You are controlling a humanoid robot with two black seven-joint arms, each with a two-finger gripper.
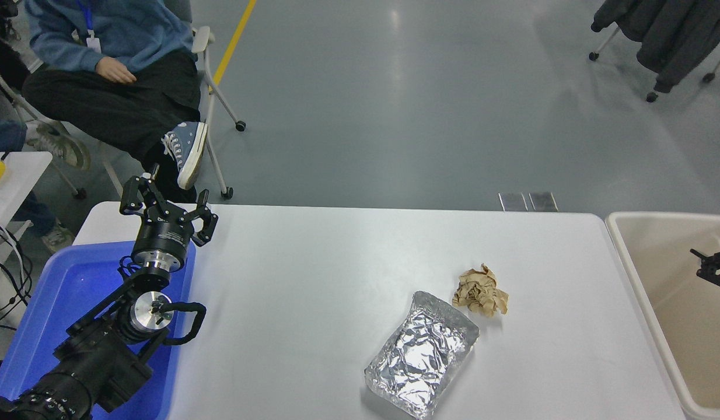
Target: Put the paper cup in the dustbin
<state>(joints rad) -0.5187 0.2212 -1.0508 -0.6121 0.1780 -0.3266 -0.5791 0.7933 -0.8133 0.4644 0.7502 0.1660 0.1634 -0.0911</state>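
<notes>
The beige dustbin [633, 263] stands against the table's right end, and the part of its inside that shows is bare. The paper cup is not in view. Only a small black part of my right gripper [716, 268] shows at the picture's right edge, over the dustbin's inside; nothing shows in it. My left arm is parked at the lower left, with its gripper [164, 205] open and empty above the far corner of the blue tub [62, 303].
A crumpled foil tray [421, 353] and a crumpled brown paper ball [481, 290] lie on the white table [313, 280], right of centre. A person sits on a chair at the far left, one shoe [185, 149] near the left gripper.
</notes>
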